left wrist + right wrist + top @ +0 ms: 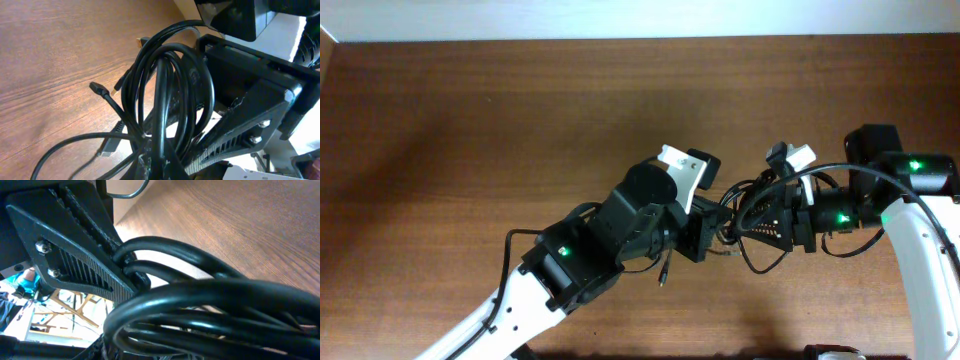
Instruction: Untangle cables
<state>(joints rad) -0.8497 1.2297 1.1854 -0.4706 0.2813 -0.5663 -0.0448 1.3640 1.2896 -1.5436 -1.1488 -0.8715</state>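
A tangled bundle of black cables (735, 225) hangs between my two grippers above the table's middle. My left gripper (705, 238) is shut on the bundle from the left; in the left wrist view the coils (170, 90) rise out of its jaws (160, 167). My right gripper (760, 218) is closing on the same bundle from the right, and its ribbed finger shows in the left wrist view (250, 120). In the right wrist view thick black loops (200, 305) fill the frame and hide its own fingertips (165, 340). The left gripper's ribbed finger (75, 260) touches those loops.
Loose cable ends hang from the bundle: a black plug (98, 90), a flat plug (112, 142) and a small plug (663, 275) near the table. A white bracket sticks up on the right gripper. The brown wooden table (470, 120) stretches to the left and far side.
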